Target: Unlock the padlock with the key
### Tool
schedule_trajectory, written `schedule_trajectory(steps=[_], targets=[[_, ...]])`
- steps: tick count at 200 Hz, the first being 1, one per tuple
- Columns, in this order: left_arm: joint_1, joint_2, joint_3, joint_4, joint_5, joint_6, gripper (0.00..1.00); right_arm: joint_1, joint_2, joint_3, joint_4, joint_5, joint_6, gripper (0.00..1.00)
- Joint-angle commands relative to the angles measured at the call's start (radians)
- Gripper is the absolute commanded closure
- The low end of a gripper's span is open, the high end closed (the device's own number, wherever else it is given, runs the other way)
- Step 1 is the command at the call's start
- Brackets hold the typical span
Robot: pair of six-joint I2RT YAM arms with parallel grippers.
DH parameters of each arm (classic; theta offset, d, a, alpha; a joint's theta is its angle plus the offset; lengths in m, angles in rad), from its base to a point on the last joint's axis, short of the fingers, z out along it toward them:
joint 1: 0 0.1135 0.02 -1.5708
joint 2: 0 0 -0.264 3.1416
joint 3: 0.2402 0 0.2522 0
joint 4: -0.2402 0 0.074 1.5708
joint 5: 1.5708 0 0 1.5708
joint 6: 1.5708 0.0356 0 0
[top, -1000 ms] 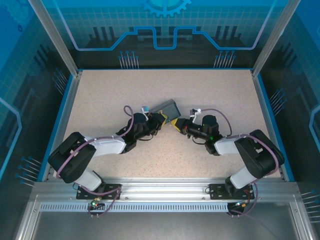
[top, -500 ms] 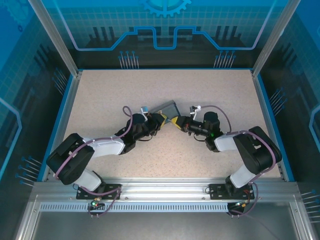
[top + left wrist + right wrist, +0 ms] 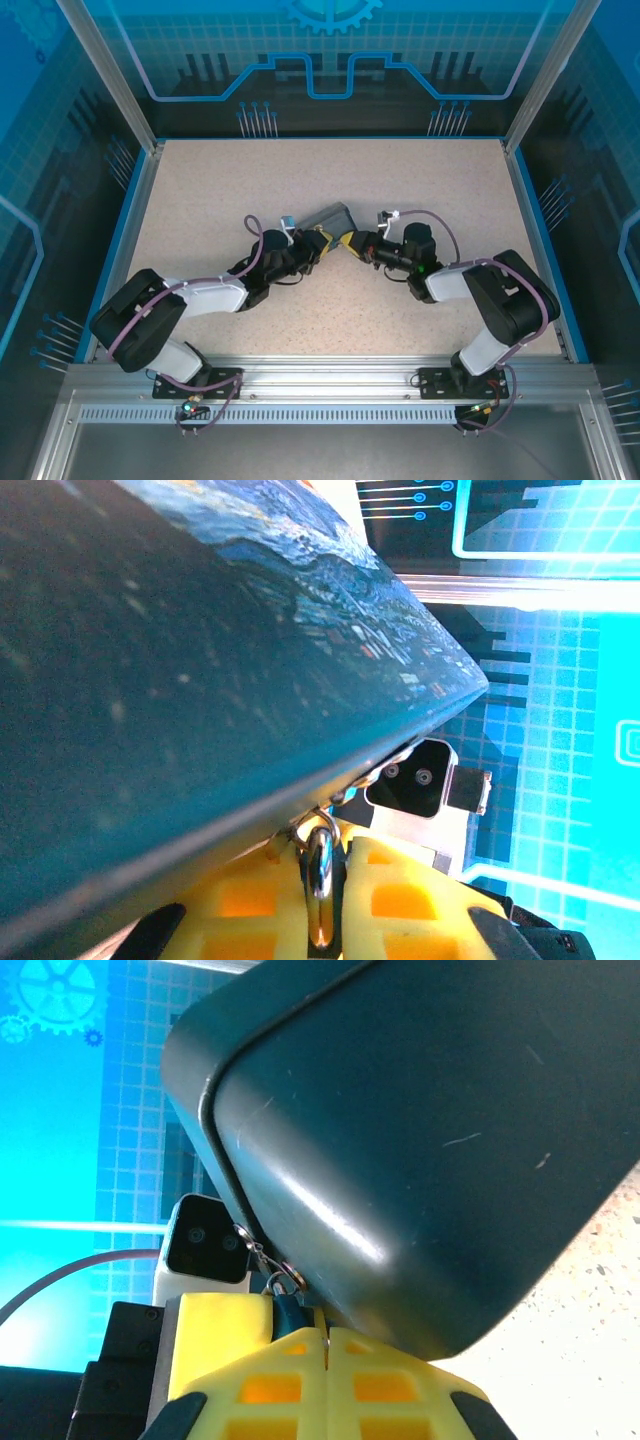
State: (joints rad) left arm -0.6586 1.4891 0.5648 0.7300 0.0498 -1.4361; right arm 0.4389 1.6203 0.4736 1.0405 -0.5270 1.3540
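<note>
The right fingers [image 3: 348,241] have edged leftward and farther out, nudging the box [image 3: 330,214] slightly left.

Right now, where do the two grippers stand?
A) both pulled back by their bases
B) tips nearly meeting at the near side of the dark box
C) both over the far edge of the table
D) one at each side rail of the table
B: in the top view the left gripper and the right gripper point at each other, tip to tip, at the near side of the dark box, mid-table.
</note>
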Motion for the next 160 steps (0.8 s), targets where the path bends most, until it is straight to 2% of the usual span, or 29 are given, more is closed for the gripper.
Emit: schedule_trajectory(steps=[1,66,100,129,160], targets=[[-0.026,-0.055,0.012,0.115,0.042,-0.001,1.00,0.054,-0.022,-0.044,-0.032,0.034,0.016,1.00],[-0.034,-0.070,0.009,0.085,-0.001,0.005,1.00,0.110,-0.106,-0.120,-0.074,0.180,0.098,1.00],[-0.035,-0.073,-0.006,0.072,-0.018,0.007,1.00,0.107,-0.237,-0.152,-0.202,0.232,0.088,1.00],[-0.035,-0.070,-0.011,0.066,-0.025,0.007,1.00,0.109,-0.360,-0.166,-0.339,0.325,0.117,1.00],[-0.045,-0.057,-0.006,0.072,-0.040,-0.006,1.00,0.129,-0.437,-0.151,-0.397,0.412,0.162,1.00]])
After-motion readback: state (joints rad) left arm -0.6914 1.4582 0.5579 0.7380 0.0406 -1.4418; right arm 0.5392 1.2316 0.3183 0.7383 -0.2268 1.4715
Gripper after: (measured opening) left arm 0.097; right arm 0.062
